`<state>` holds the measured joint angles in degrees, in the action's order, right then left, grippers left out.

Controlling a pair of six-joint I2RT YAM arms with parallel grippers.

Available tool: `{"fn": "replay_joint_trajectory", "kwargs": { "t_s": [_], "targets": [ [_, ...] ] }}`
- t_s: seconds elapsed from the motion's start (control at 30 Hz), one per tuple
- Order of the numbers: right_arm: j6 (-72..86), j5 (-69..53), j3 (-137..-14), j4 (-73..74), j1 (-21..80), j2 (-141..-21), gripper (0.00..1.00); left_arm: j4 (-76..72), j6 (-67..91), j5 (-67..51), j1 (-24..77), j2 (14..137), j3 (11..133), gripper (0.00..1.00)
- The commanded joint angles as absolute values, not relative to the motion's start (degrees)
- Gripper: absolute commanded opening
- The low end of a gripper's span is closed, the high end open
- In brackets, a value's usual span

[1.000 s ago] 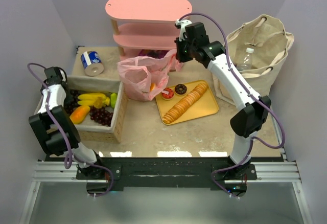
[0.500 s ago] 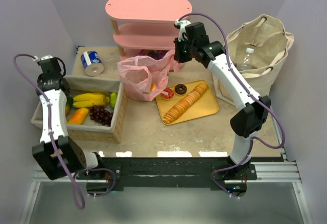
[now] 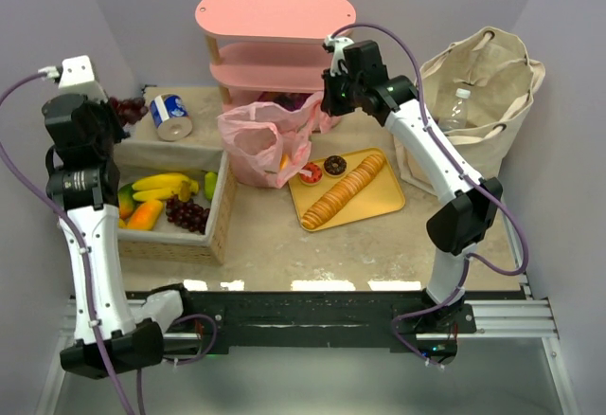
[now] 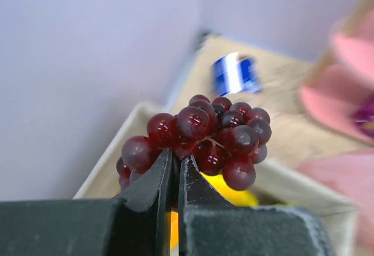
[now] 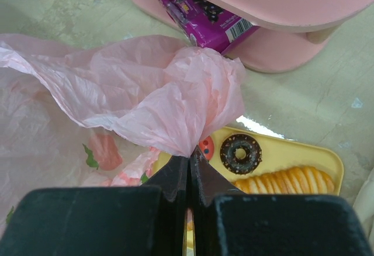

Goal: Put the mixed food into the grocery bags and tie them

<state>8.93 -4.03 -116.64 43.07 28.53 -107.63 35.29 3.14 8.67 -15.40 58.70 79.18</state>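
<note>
My left gripper [image 4: 175,165] is shut on a bunch of dark red grapes [image 4: 207,136] and holds it high above the woven basket [image 3: 220,216]; in the top view the grapes [image 3: 125,109] hang by the gripper [image 3: 112,117] at the far left. My right gripper [image 5: 189,159] is shut on a gathered edge of the pink plastic bag [image 5: 175,101] and holds it up; the bag [image 3: 260,140] stands mid-table with its mouth open. The beige canvas bag [image 3: 478,93] stands at the right with a clear water bottle [image 3: 456,110] inside.
The basket holds bananas [image 3: 170,184], a mango [image 3: 147,214] and more grapes [image 3: 189,214]. A blue can [image 3: 170,117] lies behind it. A yellow tray [image 3: 379,208] carries doughnuts [image 3: 334,165] and bread. A pink shelf [image 3: 275,50] with a purple packet [image 5: 198,13] stands at the back.
My left arm has risen out of the basket with the grapes, lifting up and back. The right arm has held the pink bag's edge still.
</note>
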Motion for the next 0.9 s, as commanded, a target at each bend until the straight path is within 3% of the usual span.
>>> {"fn": "replay_joint_trajectory", "kwargs": {
  "t_s": [0.0,0.33,0.53,0.87],
  "targets": [
    [9.49,-4.57,-120.49,43.07,28.39,-107.14,0.00,28.13,1.93,-3.60,-9.59,64.06,89.27,0.00],
    [8.97,-3.87,-122.08,43.68,28.39,-108.02,0.00,17.78,5.18,-2.28,18.95,77.51,101.16,0.00],
    [8.35,-3.16,-124.19,45.00,28.39,-109.16,0.00,6.69,10.89,-8.25,24.52,80.50,94.93,0.00],
    [8.35,-2.29,-125.33,45.88,28.30,-109.77,0.00,5.53,11.43,-13.71,25.93,78.75,84.21,0.00]
  ]
}}
